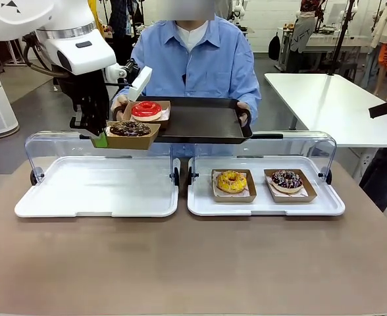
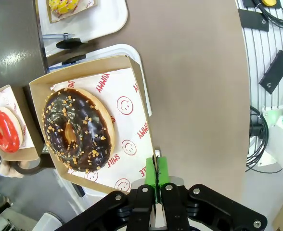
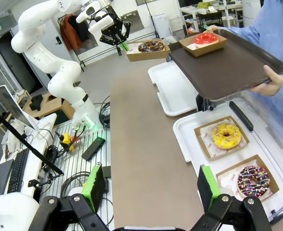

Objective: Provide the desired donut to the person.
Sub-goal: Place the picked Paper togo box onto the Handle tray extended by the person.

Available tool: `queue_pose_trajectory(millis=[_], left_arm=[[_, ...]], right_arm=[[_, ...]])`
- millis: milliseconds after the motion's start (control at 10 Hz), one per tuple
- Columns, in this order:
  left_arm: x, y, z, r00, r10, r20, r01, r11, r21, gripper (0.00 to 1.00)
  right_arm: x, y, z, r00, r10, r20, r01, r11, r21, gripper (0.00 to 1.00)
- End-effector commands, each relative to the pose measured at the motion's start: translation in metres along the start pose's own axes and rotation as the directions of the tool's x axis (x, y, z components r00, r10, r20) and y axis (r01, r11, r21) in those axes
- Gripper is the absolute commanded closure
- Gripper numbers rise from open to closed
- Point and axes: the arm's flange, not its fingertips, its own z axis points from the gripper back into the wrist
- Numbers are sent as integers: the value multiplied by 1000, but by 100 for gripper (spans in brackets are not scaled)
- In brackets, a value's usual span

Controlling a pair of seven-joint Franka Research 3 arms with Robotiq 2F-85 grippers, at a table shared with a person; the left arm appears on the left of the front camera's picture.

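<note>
Left gripper [image 2: 156, 179] pinching near wall of chocolate donut box [image 1: 132, 135], person's tray [image 1: 200, 122] just beyond, box edge overlapping tray rim

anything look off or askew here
Nothing is spilled or damaged. The one odd thing: the left gripper holds the chocolate donut's box by one wall only, in the air at the edge of the person's dark tray, not yet set down beside the red donut.
</note>
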Motion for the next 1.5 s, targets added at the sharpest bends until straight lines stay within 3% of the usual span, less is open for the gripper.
queue_pose_trajectory(millis=[0, 400, 700, 1000, 1400], left_arm=[[0, -4, 2, 1000, 17, 9, -17, 1000, -6, 100], [0, 0, 0, 1000, 0, 0, 0, 1000, 0, 99], [31, -11, 43, 997, -68, -26, 70, 994, 82, 99], [84, 17, 44, 998, -67, 4, 66, 992, 107, 99], [145, 86, 34, 1000, 14, -7, -13, 990, 137, 99]], right_arm=[[0, 0, 0, 1000, 3, 8, -4, 1000, 6, 0], [0, 0, 0, 1000, 3, 8, -4, 1000, 6, 0], [0, 0, 0, 1000, 3, 8, -4, 1000, 6, 0], [0, 0, 0, 1000, 3, 8, -4, 1000, 6, 0], [0, 0, 0, 1000, 3, 8, -4, 1000, 6, 0]])
